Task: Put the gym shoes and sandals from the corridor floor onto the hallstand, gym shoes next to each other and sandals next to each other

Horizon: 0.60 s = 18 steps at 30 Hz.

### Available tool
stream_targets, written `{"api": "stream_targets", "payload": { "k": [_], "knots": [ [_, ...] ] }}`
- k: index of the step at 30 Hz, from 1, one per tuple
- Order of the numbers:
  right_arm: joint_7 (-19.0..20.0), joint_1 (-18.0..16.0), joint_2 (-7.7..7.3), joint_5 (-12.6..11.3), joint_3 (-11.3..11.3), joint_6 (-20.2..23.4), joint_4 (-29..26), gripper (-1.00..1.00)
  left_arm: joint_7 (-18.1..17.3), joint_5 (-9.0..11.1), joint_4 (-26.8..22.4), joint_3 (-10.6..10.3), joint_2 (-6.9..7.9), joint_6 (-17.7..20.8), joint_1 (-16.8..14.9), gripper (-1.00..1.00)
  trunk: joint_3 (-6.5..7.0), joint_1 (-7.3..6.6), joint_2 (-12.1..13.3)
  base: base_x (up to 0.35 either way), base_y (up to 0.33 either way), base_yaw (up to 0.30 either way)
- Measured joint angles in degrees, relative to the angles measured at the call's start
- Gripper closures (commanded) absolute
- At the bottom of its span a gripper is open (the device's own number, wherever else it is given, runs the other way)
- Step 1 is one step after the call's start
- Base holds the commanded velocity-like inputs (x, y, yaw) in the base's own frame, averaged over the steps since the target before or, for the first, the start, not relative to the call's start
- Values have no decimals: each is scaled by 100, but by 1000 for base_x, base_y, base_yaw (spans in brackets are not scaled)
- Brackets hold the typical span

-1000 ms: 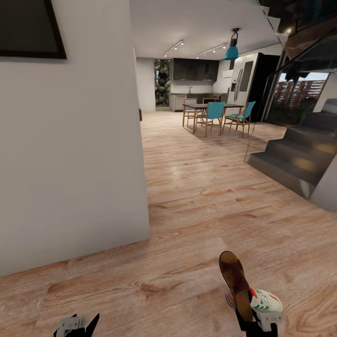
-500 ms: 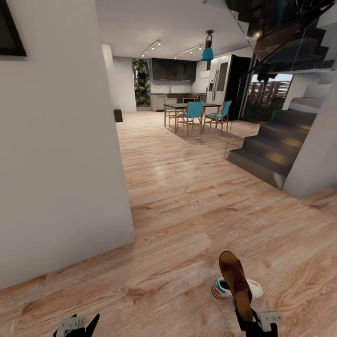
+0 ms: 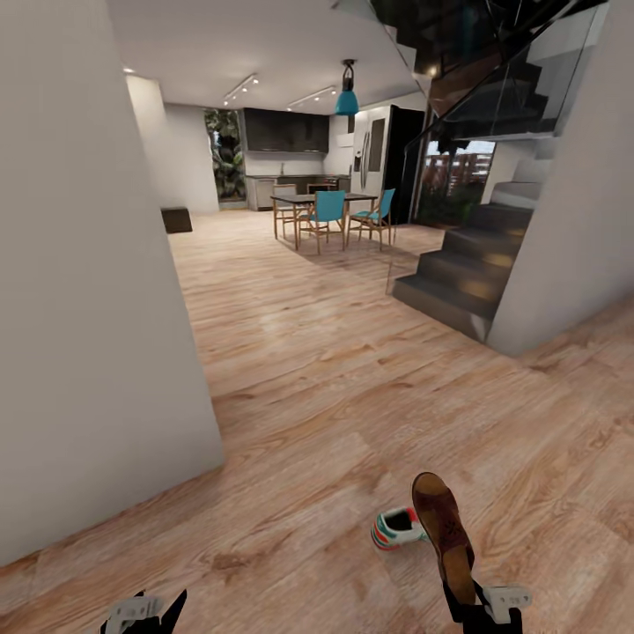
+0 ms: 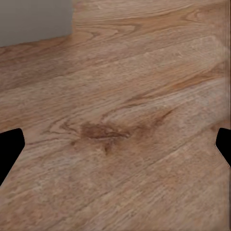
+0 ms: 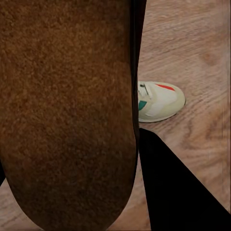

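On my head camera the right gripper (image 3: 480, 608) sits at the lower edge of the picture with its jaws closed on one brown sandal (image 3: 443, 533). The sandal is held roughly flat, heel between the jaws and toe pointing away from me. Through the right wrist camera its fuzzy brown sole (image 5: 67, 110) covers most of the frame, pressed against a black finger (image 5: 173, 187) on one side.

I count one sandal and one gym shoe (image 3: 396, 529). The gym shoe lies on the wood floor (image 3: 352, 379), just behind the raised sandal and partly hidden by it; the striped part shows toward my left. The right wrist camera shows its cream toe and a red patch (image 5: 159, 101) past the sandal's edge, resting on the planks, apart from the jaws.

The left gripper (image 3: 145, 612) hangs low at the bottom left. Its jaws are spread wide with nothing between them, the fingertips (image 4: 9, 149) at opposite edges of the left wrist picture over bare planks.

A grey wall (image 3: 88, 308) stands to my left, and dark stairs (image 3: 467, 273) rise to the right.
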Motion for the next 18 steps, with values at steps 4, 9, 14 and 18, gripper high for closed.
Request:
{"api": "stream_targets", "payload": {
  "k": [4, 9, 14, 18],
  "knots": [
    [0, 0, 0, 2, 0, 0, 0, 100, 0, 0, -2, 5, 0, 0, 0, -100, 0, 0, 0, 0, 0, -263],
    [0, 0, 0, -3, 0, 0, 1, 100, 0, 6, -6, 15, 0, 0, 0, -100, 0, 0, 0, 0, 0, -263],
    [0, 0, 0, 1, 0, 0, 0, 100, 0, 8, -8, 20, 0, 0, 0, -100, 0, 0, 0, 0, 0, -264],
    [1, 0, 0, 4, 0, 0, 0, 100, -1, 6, -8, 22, 0, 0, 0, -100, 0, 0, 0, 0, 0, -266]
  ]
}}
